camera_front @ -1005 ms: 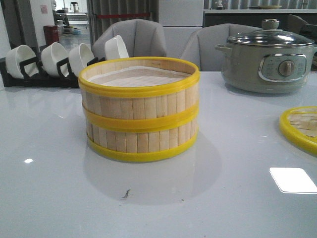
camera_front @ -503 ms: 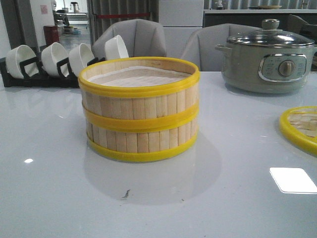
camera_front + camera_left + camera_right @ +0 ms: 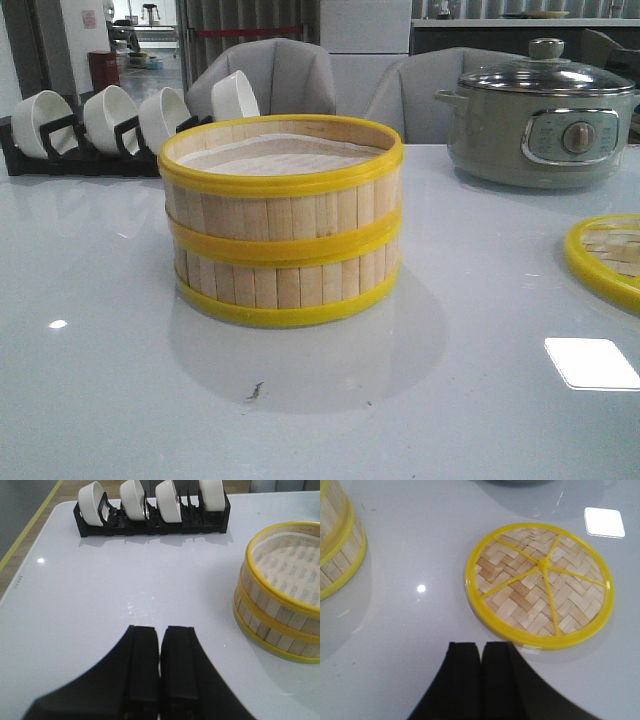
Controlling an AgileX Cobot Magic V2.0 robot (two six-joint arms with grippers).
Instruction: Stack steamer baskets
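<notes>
A: Left fingers (image 3: 159, 667)? Right fingers (image 3: 481, 677)?
B: Both pressed together, holding nothing, above the bench (image 3: 100, 400).
A: Steamer baskets (image 3: 281, 220)?
B: Stacked mid-bench, well apart from both. Woven lid (image 3: 539, 585) flat just beyond the right fingers.

From my console I see a glossy white table (image 3: 110, 400) with a black rack (image 3: 70, 160) at about ten o'clock, holding four white bowls (image 3: 110, 115) tipped on edge. At two o'clock sits a grey-green electric pot (image 3: 540, 125) under a glass lid with a knob. At three o'clock a flat woven lid with a yellow rim (image 3: 539, 584) lies on the table. Two grey chairs (image 3: 290, 75) stand at twelve o'clock behind the table.
</notes>
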